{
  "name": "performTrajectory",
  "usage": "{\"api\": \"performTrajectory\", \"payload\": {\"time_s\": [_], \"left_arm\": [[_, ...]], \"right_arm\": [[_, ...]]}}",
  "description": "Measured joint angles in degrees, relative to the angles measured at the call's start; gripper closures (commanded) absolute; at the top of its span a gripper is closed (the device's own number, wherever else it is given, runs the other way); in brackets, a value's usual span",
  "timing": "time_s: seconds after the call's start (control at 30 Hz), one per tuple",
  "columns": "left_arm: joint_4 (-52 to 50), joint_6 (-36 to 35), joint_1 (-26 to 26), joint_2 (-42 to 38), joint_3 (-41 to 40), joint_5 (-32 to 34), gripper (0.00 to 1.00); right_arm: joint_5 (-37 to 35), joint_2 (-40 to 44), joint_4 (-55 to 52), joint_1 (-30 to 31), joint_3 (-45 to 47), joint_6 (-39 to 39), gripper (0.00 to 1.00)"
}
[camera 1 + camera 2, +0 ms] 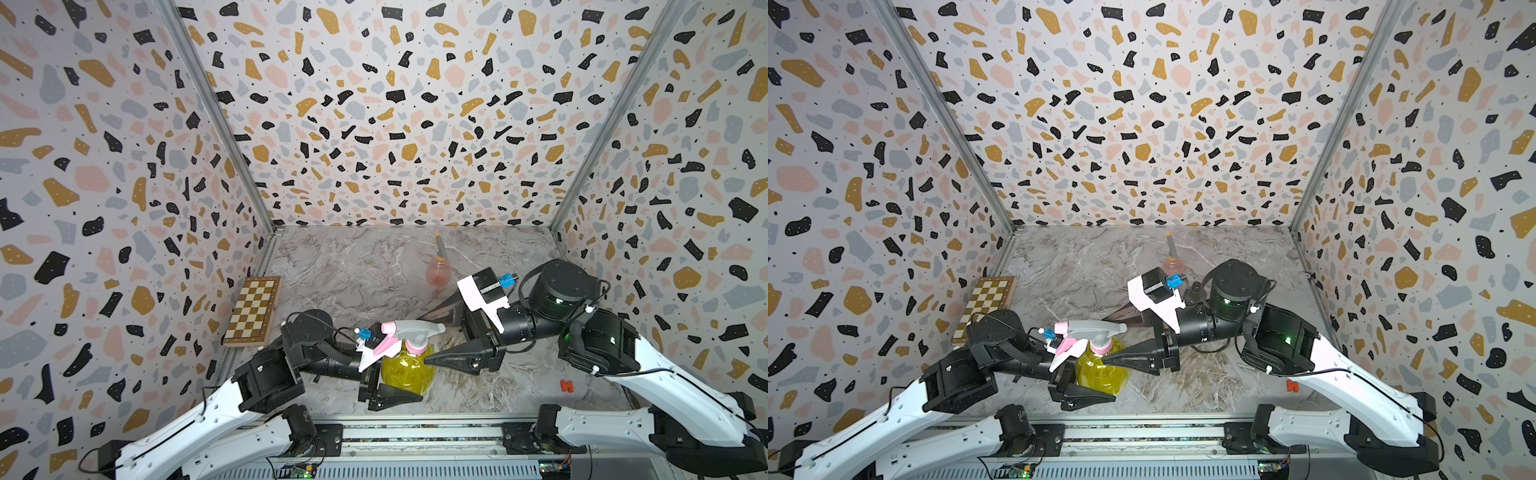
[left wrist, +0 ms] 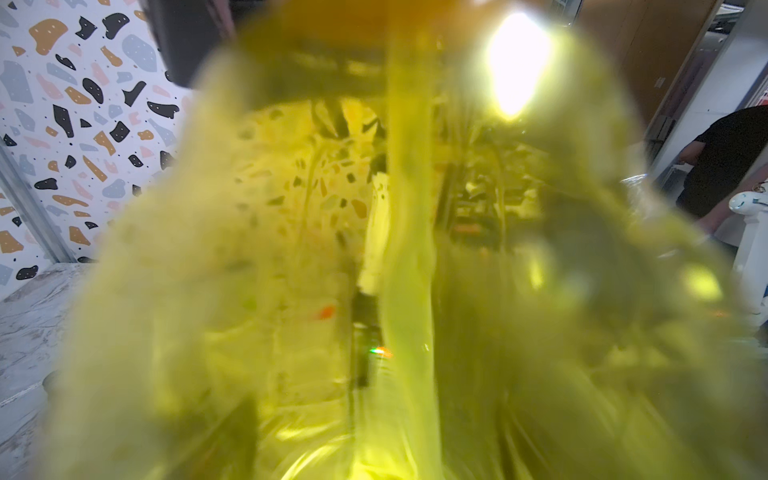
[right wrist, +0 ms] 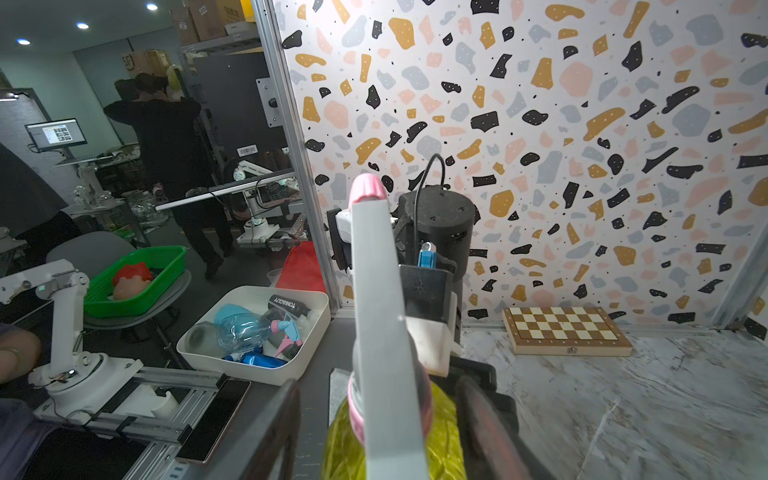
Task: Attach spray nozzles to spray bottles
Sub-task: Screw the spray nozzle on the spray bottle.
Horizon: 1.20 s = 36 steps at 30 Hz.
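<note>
My left claw (image 1: 409, 376) is clamped on the yellow bottle (image 1: 1100, 372), belly, near centre. The grey-pink nozzle (image 1: 409, 330) sits on its neck. My right claw (image 1: 430, 337) is apart, straddling the pink collar (image 3: 355, 409); contact unclear. Probably light, thin-walled: grip the stiff collar, gently.

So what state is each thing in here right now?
yellow bottle: upright, gripped at its belly.
grey-and-pink nozzle: seated on yellow bottle's neck.
left gripper: shut on the yellow bottle.
right gripper: open, jaws either side of the nozzle's collar.
pink bottle: upright, grey-and-orange nozzle fitted.
chessboard: folded shut, lying flat.
</note>
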<state>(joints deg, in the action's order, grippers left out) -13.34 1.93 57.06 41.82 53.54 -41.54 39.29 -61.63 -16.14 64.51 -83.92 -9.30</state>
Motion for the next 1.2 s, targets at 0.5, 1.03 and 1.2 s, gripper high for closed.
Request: {"api": "performTrajectory", "payload": {"time_s": [0.5, 1.03, 1.2], "left_arm": [[-0.9, -0.5, 0.1, -0.5, 0.7, 2.8, 1.00], [-2.8, 0.0, 0.2, 1.5, 1.9, 30.6, 1.00], [-3.4, 1.4, -0.1, 2.9, 1.6, 38.0, 1.00]], "right_arm": [[-6.1, -1.4, -0.1, 4.1, -0.7, 1.0, 0.80], [-46.3, -4.8, -0.6, 11.7, -1.1, -13.9, 0.85], [-62.7, -9.4, -1.8, 14.6, -3.6, -20.0, 0.83]]}}
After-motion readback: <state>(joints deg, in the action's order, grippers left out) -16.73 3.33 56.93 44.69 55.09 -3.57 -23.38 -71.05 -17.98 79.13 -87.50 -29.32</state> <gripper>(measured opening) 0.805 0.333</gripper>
